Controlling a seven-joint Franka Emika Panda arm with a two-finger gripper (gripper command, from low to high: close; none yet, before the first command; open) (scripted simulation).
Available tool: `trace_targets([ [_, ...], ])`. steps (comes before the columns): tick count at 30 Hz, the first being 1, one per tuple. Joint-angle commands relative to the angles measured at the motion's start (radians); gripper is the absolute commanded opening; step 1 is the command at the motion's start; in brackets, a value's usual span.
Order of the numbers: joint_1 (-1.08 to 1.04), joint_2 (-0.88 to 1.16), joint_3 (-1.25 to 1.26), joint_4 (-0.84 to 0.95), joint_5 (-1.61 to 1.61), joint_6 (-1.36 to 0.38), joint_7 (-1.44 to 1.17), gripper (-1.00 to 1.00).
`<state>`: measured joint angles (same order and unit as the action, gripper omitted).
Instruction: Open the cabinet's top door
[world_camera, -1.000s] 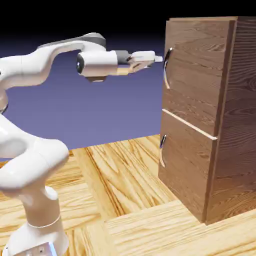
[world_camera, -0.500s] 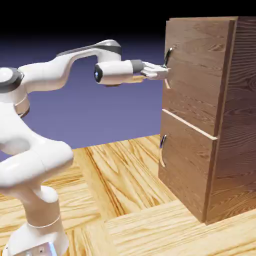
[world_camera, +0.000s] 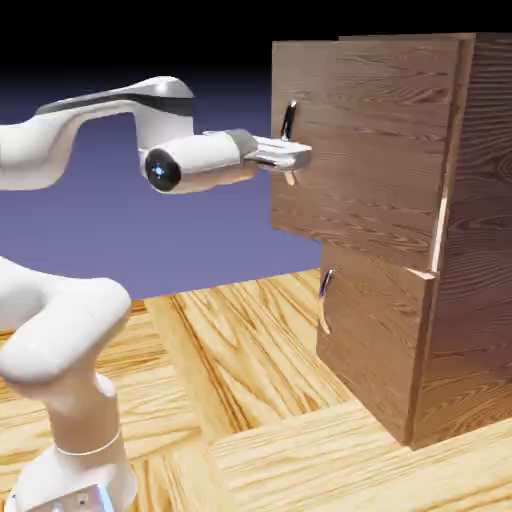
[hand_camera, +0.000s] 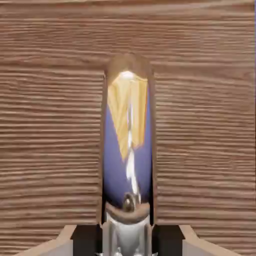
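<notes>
Exterior view: a tall, boxy cabinet of dark brown wood grain (world_camera: 455, 240) stands on a light, plank-patterned wooden table (world_camera: 260, 400), at the right of the picture. Its upper front panel, the larger brown wood-grain top door (world_camera: 350, 140), stands partly swung out from the cabinet body, its free edge toward the arm and a narrow pale gap showing along its hinge side. The shorter lower door (world_camera: 375, 335) sits closed beneath it, with a small curved metal handle (world_camera: 324, 298) near its left edge. The white robot arm (world_camera: 90, 140) reaches level from the left, and its two-finger gripper (world_camera: 291, 156) meets the long curved silver handle (world_camera: 288, 122) of the top door about halfway down its length. The jaws are clenched around that handle. Hand view: the picture is filled with horizontal brown wood grain of the door face, and the polished handle (hand_camera: 128, 145) runs up the middle as a bright vertical bar mirroring the blue-violet backdrop and the pale table. The bar's lower end passes between the two dark grey fingertips (hand_camera: 87, 240) at the bottom edge, which press against it from either side.
</notes>
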<state>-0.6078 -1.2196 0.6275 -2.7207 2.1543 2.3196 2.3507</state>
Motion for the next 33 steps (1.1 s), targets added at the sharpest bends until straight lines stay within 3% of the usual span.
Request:
trace_targets([
  [1, 0.013, -0.005, -0.036, -0.019, -0.025, -0.035, -0.004, -1.0],
  [17, 0.056, 0.087, -0.616, -0.094, -0.554, -0.584, -0.107, -1.0],
  [33, 0.198, 0.614, -1.13, 0.302, -1.022, -1.207, -0.32, -1.0],
])
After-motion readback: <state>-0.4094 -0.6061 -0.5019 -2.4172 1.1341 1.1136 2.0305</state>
